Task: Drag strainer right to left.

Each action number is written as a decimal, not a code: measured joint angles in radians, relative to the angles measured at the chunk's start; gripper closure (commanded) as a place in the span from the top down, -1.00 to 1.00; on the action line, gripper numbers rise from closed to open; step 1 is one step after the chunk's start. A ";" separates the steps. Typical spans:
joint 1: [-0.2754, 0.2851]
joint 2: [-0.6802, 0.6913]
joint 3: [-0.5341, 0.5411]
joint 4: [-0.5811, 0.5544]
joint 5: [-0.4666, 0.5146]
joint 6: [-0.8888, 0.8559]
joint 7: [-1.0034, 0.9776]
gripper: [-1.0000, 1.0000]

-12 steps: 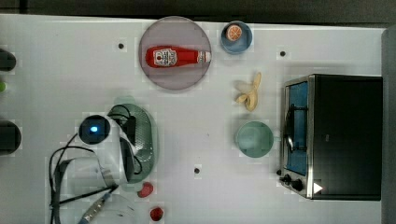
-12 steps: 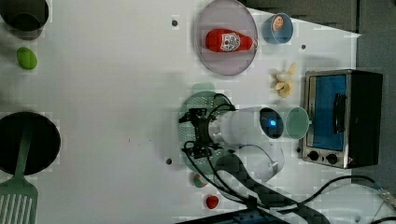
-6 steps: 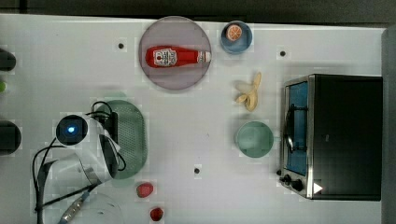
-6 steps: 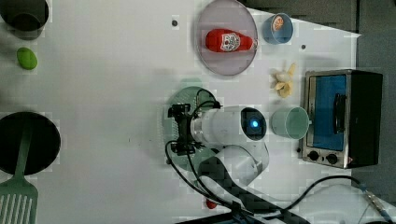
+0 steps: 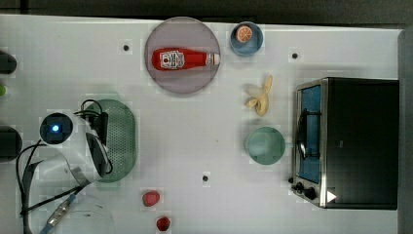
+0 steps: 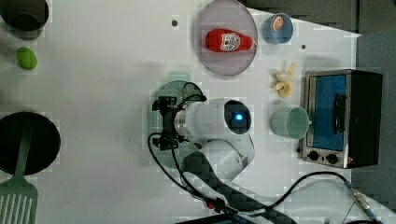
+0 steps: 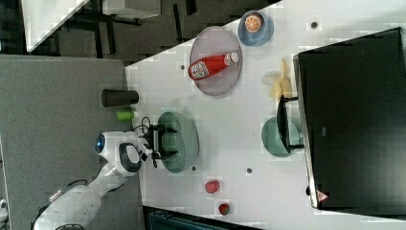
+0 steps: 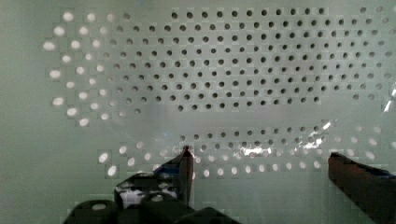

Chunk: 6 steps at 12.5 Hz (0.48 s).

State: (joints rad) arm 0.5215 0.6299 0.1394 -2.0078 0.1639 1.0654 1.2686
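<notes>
Since a second ago, arm and strainer (image 5: pixel 122 139) have slid together toward the top view's left; the drag looks well advanced. Gripper (image 8: pixel 259 175) is spread wide inside the basin, clamping nothing, fingers (image 8: pixel 184 170) down close to its perforated floor. Strainer is pale mint, oblong, round-ended, dotted centre, now mid-left of the top view, far from the teal bowl (image 5: pixel 265 145).

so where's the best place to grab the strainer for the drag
Probably its long side wall, from straight above. The strainer lies flat and open-topped, so the open pincer could drop one finger inside the perforated basin and one outside the rim.
</notes>
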 measured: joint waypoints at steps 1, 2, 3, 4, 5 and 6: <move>0.006 0.020 0.009 0.036 0.000 0.000 0.007 1.00; 0.013 0.035 0.019 0.064 0.001 0.003 0.013 1.00; 0.026 0.047 0.020 0.081 -0.011 0.018 0.013 1.00; 0.040 0.051 0.020 0.089 -0.017 0.025 0.022 1.00; 0.057 0.056 0.019 0.094 -0.004 0.027 0.033 1.00; 0.073 0.064 0.018 0.104 0.010 0.028 0.034 1.00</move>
State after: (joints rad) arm 0.5942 0.6943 0.1575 -1.9043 0.1735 1.0938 1.3027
